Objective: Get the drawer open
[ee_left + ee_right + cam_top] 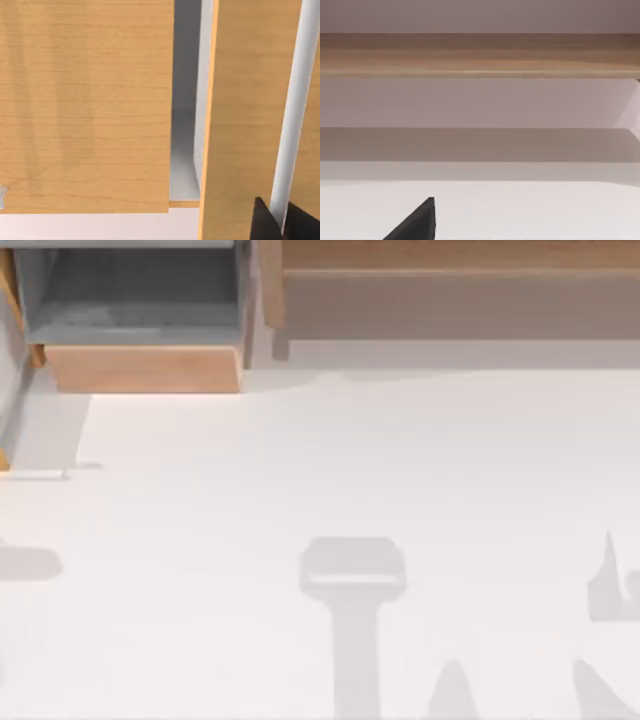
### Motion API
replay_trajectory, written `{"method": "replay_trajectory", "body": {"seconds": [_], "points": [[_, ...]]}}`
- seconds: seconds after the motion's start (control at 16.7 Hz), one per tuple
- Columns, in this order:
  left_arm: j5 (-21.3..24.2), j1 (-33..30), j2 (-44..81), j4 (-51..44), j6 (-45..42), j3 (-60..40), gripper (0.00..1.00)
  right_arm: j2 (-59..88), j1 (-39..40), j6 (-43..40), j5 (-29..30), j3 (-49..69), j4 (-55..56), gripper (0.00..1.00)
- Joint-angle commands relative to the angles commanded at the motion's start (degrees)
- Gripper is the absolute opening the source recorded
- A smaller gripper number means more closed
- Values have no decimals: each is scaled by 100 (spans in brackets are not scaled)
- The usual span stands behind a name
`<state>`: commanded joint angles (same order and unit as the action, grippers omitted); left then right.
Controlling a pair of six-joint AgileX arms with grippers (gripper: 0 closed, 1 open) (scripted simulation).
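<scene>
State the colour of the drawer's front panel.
Light wood-grain tan, while the drawer is grey inside. It shows best in the left wrist view.

A white worktop spreads across the top view, evenly lit, with soft grey shadows lying on its near part and along its left edge. At the far side a long wooden rail runs across the right half, with a shaded grey-brown band beneath it. In the right wrist view the same rail crosses the frame horizontally against a pale wall, and the white worktop lies below it.
</scene>
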<state>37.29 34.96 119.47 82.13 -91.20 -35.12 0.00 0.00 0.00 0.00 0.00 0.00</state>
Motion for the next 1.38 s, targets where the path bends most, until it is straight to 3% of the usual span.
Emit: {"method": "replay_trajectory", "body": {"seconds": [0.24, 0.54, 1.32, 1.38], "points": [[361, 366, -237, 346, -16, 611, 0, 0, 0, 0, 0, 0, 0, 100], [419, 425, -279, 404, -20, 714, 0, 0, 0, 0, 0, 0, 0, 100], [419, 425, -279, 404, -20, 714, 98, 0, 0, 0, 0, 0, 0, 100], [419, 425, -279, 404, -20, 714, 100, 0, 0, 0, 0, 0, 0, 100]]}}
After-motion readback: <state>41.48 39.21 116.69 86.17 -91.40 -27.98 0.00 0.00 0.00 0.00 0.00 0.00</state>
